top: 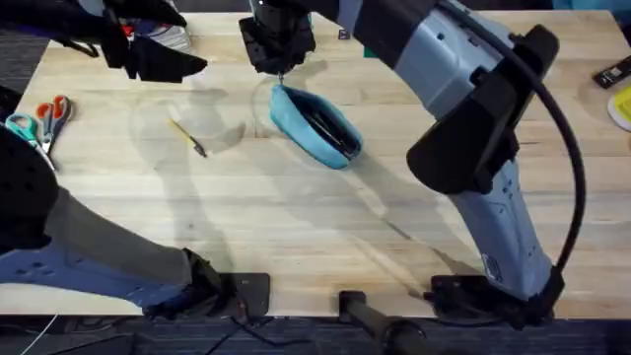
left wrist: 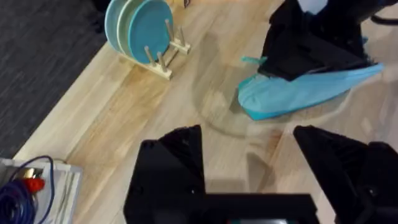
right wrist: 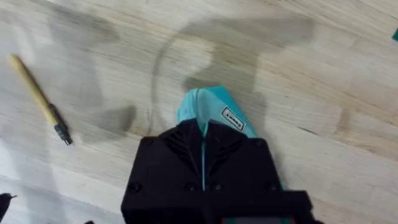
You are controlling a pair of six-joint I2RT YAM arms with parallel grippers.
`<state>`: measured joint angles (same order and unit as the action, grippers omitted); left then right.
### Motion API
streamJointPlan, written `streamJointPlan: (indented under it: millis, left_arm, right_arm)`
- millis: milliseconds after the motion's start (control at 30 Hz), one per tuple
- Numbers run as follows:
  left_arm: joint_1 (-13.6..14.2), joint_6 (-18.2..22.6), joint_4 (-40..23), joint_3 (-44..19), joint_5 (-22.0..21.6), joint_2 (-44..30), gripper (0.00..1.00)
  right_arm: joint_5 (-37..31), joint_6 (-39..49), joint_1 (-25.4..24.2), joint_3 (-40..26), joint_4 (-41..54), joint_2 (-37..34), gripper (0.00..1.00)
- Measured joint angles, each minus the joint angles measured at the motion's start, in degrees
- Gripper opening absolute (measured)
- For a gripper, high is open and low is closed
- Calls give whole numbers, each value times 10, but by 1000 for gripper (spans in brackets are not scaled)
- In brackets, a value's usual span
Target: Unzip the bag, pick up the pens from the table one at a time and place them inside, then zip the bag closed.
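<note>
We judge the soft, light blue-teal fabric pouch [top: 315, 126] floppy; our right fingers [right wrist: 203, 163] pinch its zipper end; left fingers [left wrist: 249, 163] apart.

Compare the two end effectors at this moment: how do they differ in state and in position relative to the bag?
The right end effector is shut on one end of the bag; the left end effector is open and holds nothing. The right one touches the bag, while the left one hovers apart from it, over bare table. Both have black fingers, and both are at the far side of the table.
</note>
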<state>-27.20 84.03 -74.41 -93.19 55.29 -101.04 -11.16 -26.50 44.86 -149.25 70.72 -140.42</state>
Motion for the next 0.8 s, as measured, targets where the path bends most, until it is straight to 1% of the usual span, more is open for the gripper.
streamJointPlan:
  millis: [100, 233, 333, 400, 567, 733, 800]
  left_arm:
    - [0, 0, 2, 0, 15, -9, 899]
    - [3, 0, 7, 0, 35, -41, 900]
    - [10, 0, 16, 0, 48, -66, 956]
    - [18, 0, 22, 0, 56, -81, 972]
    - [41, 0, 42, 0, 68, -111, 975]
    - [62, 0, 58, 0, 75, -135, 963]
    - [69, 0, 59, 0, 77, -143, 990]
  right_arm:
    - [0, 0, 0, 0, 0, 0, 30]
    - [0, 0, 0, 0, 0, 0, 30]
    - [0, 0, 0, 0, 0, 0, 30]
    - [0, 0, 0, 0, 0, 0, 31]
    - [0, 0, 0, 0, 0, 0, 30]
    - [0, 0, 0, 0, 0, 0, 30]
    - [0, 0, 0, 0, 0, 0, 30]
